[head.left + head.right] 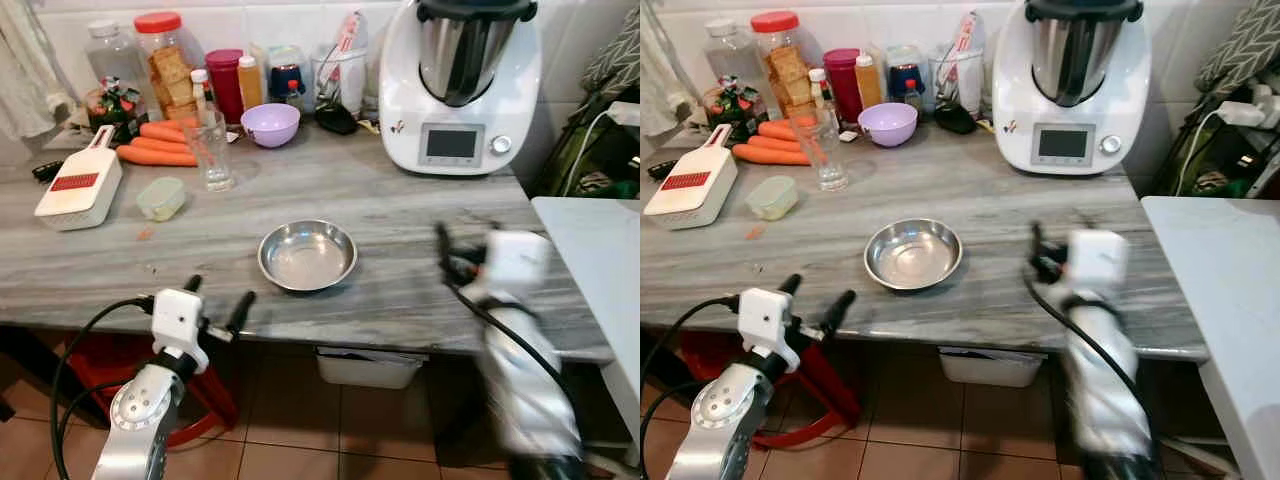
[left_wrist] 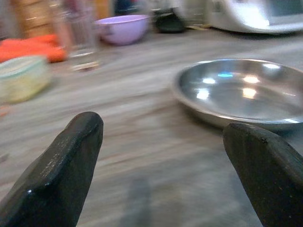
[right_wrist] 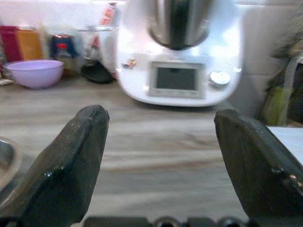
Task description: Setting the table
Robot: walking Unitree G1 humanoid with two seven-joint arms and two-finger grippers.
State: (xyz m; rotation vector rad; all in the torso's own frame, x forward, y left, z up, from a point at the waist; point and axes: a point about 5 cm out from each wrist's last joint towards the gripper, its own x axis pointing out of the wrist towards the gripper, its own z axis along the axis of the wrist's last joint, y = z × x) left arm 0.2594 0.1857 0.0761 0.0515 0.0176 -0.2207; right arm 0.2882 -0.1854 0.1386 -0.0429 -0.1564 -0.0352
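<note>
Left gripper (image 1: 217, 305) hovers open at the desk (image 1: 400, 270) edge. Right gripper (image 3: 161, 156), blurred, gapes open beside the steel bowl (image 1: 307, 255).

The counter (image 1: 400, 215) is grey with streaked wood-like grain; the steel bowl (image 1: 307, 255) on it shines silver; behind the bowl sit a lilac bowl (image 1: 270, 124), 3 orange carrots (image 1: 160, 144), a red-lidded jar (image 1: 163, 55) and a white appliance (image 1: 460, 85).

steel bowl (image 1: 307, 255) on counter (image 1: 400, 210)
</note>
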